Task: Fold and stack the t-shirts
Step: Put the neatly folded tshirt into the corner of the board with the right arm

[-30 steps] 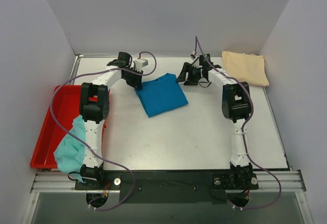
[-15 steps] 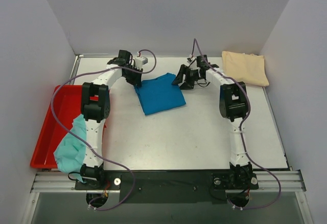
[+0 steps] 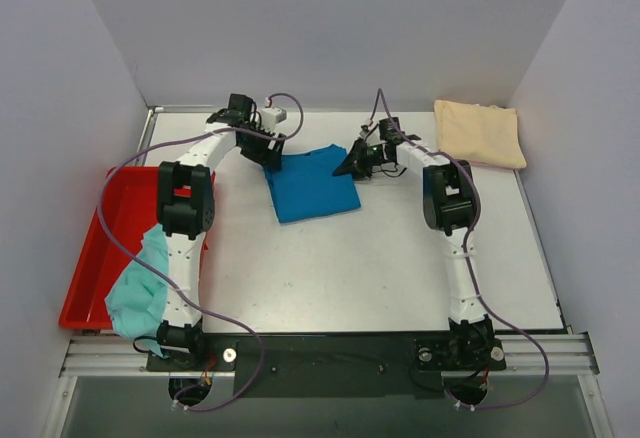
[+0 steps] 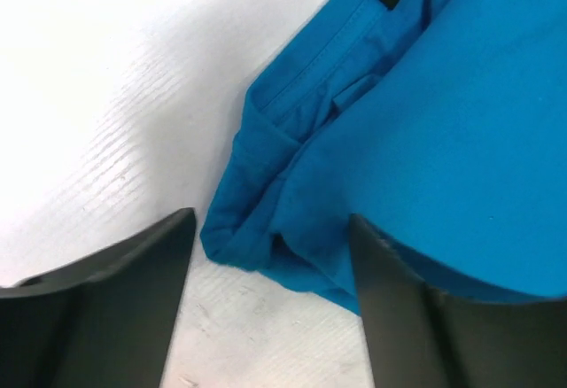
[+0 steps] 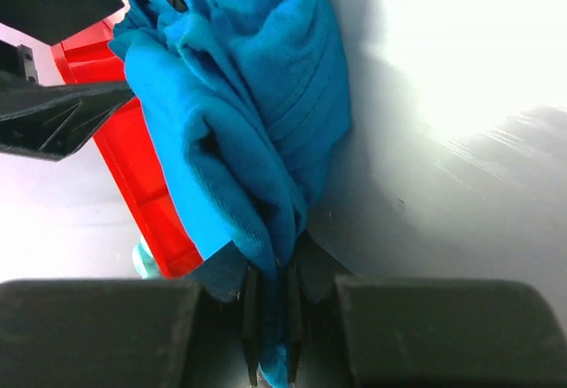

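red tray [image 3: 85, 258]: far left side of the table [image 3: 350, 268], running along the left wall.
teal t-shirt [image 3: 140, 288]: bunched up at the near end of the tray, spilling over its edge and leaning on the lower part of the left arm.
left gripper [image 3: 268, 148]: out at the far-left corner of the blue shirt. In the wrist cam [image 4: 268, 228] the jaws are spread wide and that corner of cloth sits right between the tips. Can't tell if either finger actually touches it.
blue t-shirt [image 3: 315, 186]: folded into a rough rectangle, lying flat-ish mid-table toward the far side, between the two grippers.
right gripper [image 3: 356, 162]: at the shirt's far-right corner. Wrist cam [image 5: 270, 339] shows the fingers pinched tight on a bit of the blue fabric, with the cloth bunched and ridged up from there.
cream t-shirt [image 3: 480, 133]: folded, parked in the far right corner of the table, well apart from the blue one.
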Tool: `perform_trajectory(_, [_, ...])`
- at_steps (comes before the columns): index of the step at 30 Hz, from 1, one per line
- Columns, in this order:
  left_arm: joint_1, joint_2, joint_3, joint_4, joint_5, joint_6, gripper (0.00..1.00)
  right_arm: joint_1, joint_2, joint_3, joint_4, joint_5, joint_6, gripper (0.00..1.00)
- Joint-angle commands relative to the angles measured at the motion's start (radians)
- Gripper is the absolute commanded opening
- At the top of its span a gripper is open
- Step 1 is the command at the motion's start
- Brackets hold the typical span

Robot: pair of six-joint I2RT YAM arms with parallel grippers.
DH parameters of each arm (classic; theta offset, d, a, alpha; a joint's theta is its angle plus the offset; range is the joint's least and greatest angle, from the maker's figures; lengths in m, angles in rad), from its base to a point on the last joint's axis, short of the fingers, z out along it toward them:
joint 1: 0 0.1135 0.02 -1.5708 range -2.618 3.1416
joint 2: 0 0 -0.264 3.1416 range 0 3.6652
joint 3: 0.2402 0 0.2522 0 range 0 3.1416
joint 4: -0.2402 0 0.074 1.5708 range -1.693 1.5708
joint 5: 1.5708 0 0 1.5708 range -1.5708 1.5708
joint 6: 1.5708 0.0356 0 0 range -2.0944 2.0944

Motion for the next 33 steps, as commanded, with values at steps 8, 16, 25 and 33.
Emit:
perform_trajectory(8, [0.036, -0.242, -0.01, -0.101, 0.03, 0.08, 0.87, -0.138, -0.187, 0.146, -0.471, 0.326, -0.48, 0.0])
perform_trajectory(16, [0.041, -0.349, -0.136, -0.09, -0.036, 0.155, 0.89, -0.223, -0.244, 0.206, -0.531, 0.646, -0.624, 0.0])
perform_trajectory(25, [0.041, -0.43, -0.242, -0.03, -0.059, 0.169, 0.92, -0.229, -0.25, 0.387, -0.534, 0.838, -0.788, 0.0])
perform_trajectory(33, [0.038, -0.454, -0.291, -0.021, -0.055, 0.193, 0.93, -0.232, -0.261, 0.487, -0.453, 1.069, -0.864, 0.0])
